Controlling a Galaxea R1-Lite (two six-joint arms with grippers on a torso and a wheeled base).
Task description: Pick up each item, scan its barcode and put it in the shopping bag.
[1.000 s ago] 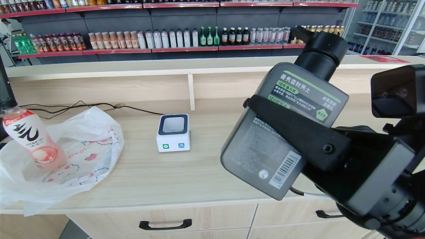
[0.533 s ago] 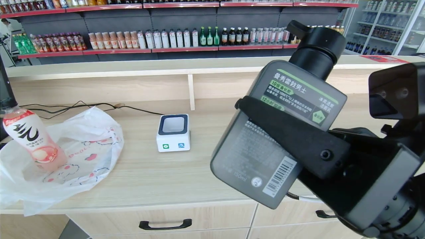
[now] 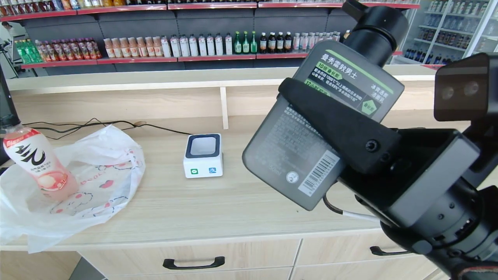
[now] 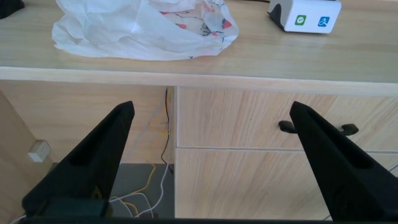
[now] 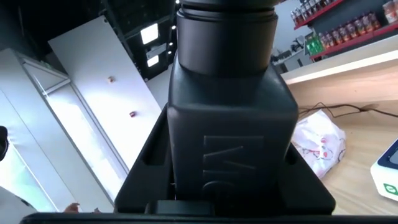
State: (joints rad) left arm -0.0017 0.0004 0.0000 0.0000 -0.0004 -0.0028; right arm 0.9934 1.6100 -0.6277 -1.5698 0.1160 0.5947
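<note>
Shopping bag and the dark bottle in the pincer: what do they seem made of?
The shopping bag looks like thin translucent plastic film: it crumples and the counter shows through. The dark bottle is probably matte grey plastic, dull with little glare.

Shelves (image 3: 218,57) of bottles (image 3: 202,44), likely drinks; black cable (image 3: 137,124)

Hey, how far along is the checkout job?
Done: the pink drink bottle stands in the shopping bag. In hand: the right gripper holds the dark pump bottle up, to the right of the scanner. Left: scan it and bag it.
</note>
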